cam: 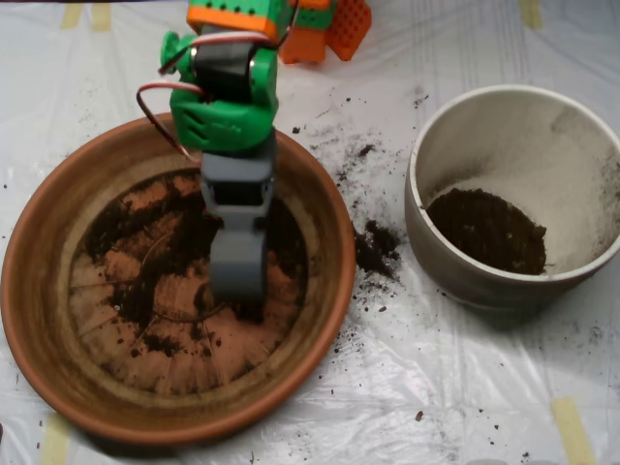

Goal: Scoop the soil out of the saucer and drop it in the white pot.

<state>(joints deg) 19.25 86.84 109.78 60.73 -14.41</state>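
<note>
Seen from above, the grey scoop tool (pixel 237 276) reaches down into the terracotta saucer (pixel 39 291), its tip in the soil (pixel 136 228). That soil looks light, loose and crumbly, thinly spread, best gathered from the darker patch at upper left. The white pot (pixel 504 116) at right already holds some. No legible writing

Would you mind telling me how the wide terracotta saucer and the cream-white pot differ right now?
The wide, shallow orange-brown terracotta saucer is broader and flatter than the deep, cream-white round pot. The saucer's dark soil lies in thin scattered patches with bare base showing; the pot's soil sits in one compact mound. The grey scoop is down inside the saucer, not the pot. Both are round, upright and hold soil.
</note>
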